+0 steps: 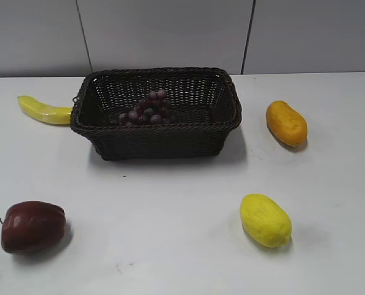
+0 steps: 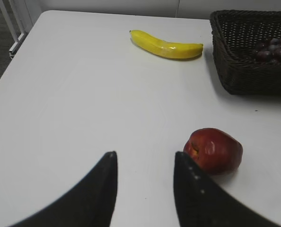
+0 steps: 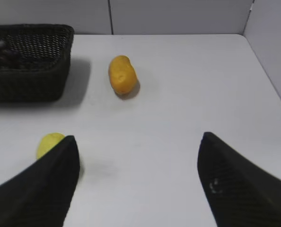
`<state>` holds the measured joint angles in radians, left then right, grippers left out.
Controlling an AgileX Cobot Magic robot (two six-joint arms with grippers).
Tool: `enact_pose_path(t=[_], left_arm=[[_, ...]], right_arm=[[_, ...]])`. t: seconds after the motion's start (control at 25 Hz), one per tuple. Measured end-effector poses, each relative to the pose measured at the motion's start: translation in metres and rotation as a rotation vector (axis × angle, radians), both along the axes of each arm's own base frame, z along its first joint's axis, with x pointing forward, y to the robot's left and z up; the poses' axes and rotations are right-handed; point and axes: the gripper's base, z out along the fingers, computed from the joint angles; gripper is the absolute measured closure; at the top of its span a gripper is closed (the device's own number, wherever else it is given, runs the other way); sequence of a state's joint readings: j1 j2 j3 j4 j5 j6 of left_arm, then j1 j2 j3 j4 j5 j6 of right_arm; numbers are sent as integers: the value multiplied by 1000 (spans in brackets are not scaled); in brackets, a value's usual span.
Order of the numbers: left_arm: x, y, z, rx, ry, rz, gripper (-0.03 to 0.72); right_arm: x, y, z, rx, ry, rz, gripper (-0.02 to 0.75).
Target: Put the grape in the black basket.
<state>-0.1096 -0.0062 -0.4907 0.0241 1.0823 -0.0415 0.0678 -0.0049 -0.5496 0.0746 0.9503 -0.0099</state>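
Observation:
The grape bunch (image 1: 147,110), dark red and purple, lies inside the black basket (image 1: 158,142) at the back middle of the table. It also shows in the left wrist view (image 2: 273,49) inside the basket (image 2: 235,71), and dimly in the right wrist view (image 3: 2,51) in the basket (image 3: 31,80). My left gripper (image 2: 145,153) is open and empty above the table, just left of a dark red apple (image 2: 214,150). My right gripper (image 3: 138,137) is wide open and empty. Neither gripper shows in the exterior view.
A banana (image 1: 44,110) lies left of the basket. A dark red apple (image 1: 32,227) sits at the front left. An orange fruit (image 1: 286,123) lies right of the basket and a yellow fruit (image 1: 265,219) at the front right, by my right gripper's left finger (image 3: 48,144).

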Motion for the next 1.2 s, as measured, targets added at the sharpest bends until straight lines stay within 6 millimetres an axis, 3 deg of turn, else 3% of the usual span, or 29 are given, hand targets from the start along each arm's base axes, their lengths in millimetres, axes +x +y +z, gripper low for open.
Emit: enact_pose_path(t=[0.4,0.56,0.84,1.2], left_arm=[[0,0,0,0,0,0,324],[0,0,0,0,0,0,324],[0,0,0,0,0,0,324],[0,0,0,0,0,0,324]], right_arm=[[-1,13,5,174,-21,100,148],[0,10,2,133,-7,74,148],[3,2,-21,23,140,10,148],[3,2,-22,17,147,6,149]])
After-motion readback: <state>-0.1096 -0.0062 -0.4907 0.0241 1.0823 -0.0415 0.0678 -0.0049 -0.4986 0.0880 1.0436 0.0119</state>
